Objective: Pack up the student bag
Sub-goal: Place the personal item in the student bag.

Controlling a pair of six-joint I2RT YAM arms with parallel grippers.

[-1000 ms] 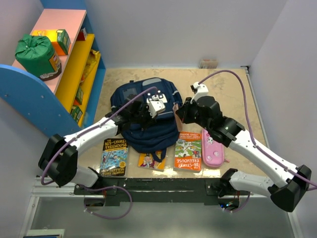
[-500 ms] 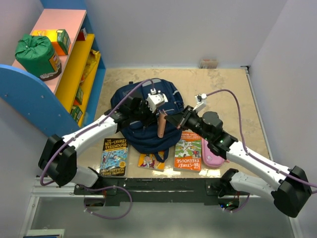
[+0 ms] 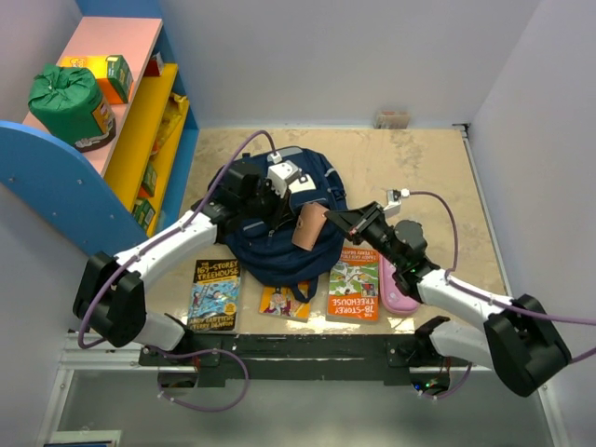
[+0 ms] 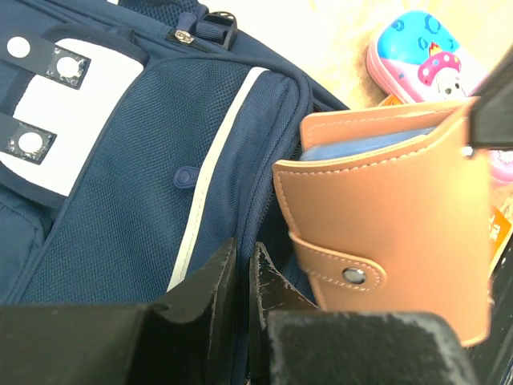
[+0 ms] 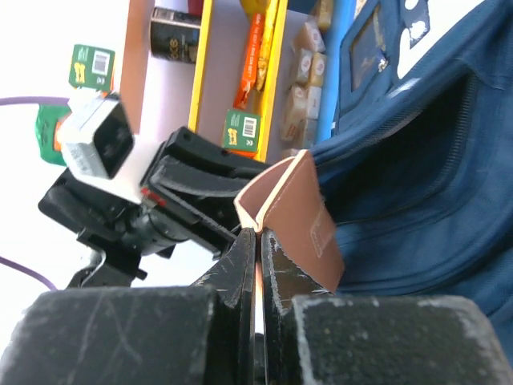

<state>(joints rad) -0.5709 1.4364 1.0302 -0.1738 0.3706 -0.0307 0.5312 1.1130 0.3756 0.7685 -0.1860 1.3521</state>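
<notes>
Student bag (image 3: 279,256) lies centre of table (image 3: 419,168), opening edge prob. pinched by left gripper (image 4: 240,269) (jaws narrow). Blue book (image 3: 213,293), orange book (image 3: 354,284), pink pencil case (image 3: 400,284): beside bag, unpacked. Right gripper (image 5: 258,241) clamps tan wallet (image 3: 308,226) just above opening, not yet in.

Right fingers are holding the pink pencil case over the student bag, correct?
No: the right fingers hold a brown snap wallet, not the pencil case, over the student bag. The right wrist view shows it.
</notes>
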